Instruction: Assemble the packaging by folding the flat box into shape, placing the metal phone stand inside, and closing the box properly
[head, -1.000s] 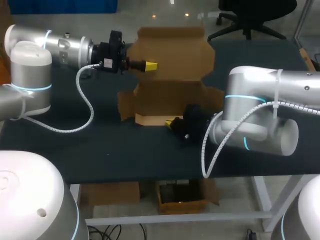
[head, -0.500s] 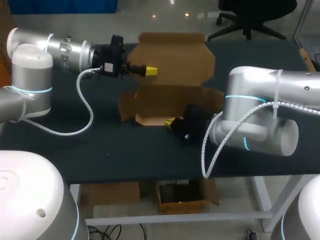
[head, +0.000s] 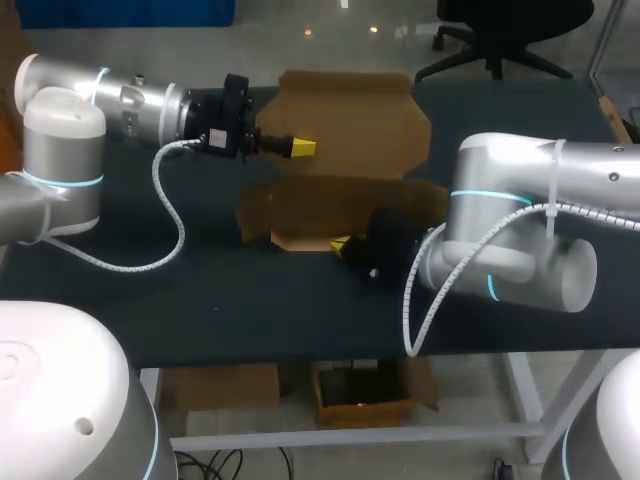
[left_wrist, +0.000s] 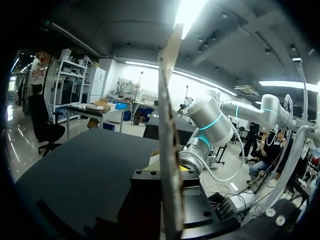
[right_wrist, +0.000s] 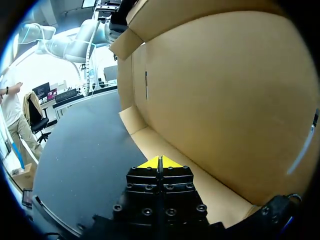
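A brown cardboard box (head: 330, 205) sits at the table's middle, its big lid (head: 350, 110) raised behind it. My left gripper (head: 302, 148) is at the lid's left edge and is shut on it. In the left wrist view the lid's edge (left_wrist: 169, 125) runs edge-on straight out from the gripper. My right gripper (head: 341, 243) is shut with nothing in it, its yellow tips against the box's low front wall. In the right wrist view the right gripper (right_wrist: 160, 162) rests on that pale front strip, with the box's inner panel (right_wrist: 225, 100) rising ahead. No metal phone stand shows.
The box stands on a dark tabletop (head: 200, 290). Side flaps (head: 252, 210) stick out from the box on the left and on the right. My right arm's elbow (head: 510, 250) hangs over the table's right front. A white cable (head: 175, 215) loops under the left arm.
My left gripper has moved a little forward and down with the lid. The lid leans further over the box, and the box's inside is now in shadow. The right gripper has not moved.
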